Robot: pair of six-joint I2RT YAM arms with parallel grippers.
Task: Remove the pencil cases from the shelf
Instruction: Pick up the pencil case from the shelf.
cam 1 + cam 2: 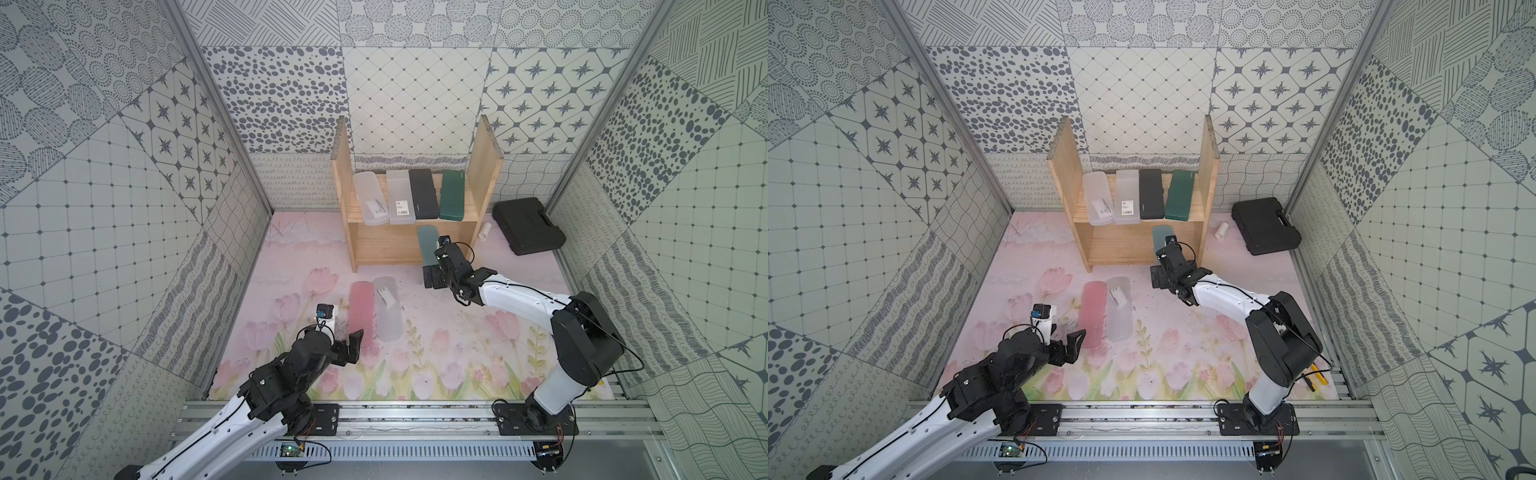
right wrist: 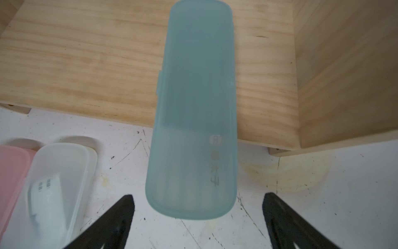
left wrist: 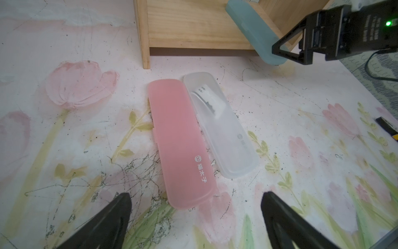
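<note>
The light-wood shelf [image 1: 343,174] [image 1: 1065,166] stands at the back. Its upper board carries two frosted clear pencil cases [image 1: 370,199] [image 1: 400,197], a black one [image 1: 423,193] and a dark green one [image 1: 451,194]. A light blue case [image 1: 426,241] [image 2: 193,107] overhangs the lower board's front edge. My right gripper [image 1: 432,278] [image 2: 198,198] is open, its fingers either side of that case's near end without touching. A pink case [image 1: 360,311] [image 3: 178,140] and a clear case [image 1: 388,311] [image 3: 221,129] lie on the mat. My left gripper [image 1: 349,347] [image 3: 196,198] is open at the pink case's near end.
A big black toolbox [image 1: 528,224] and a small white tube [image 1: 485,230] lie right of the shelf. Patterned walls close in three sides, and a metal rail [image 1: 415,415] runs along the front. Pens [image 1: 1316,376] lie by the right arm's base.
</note>
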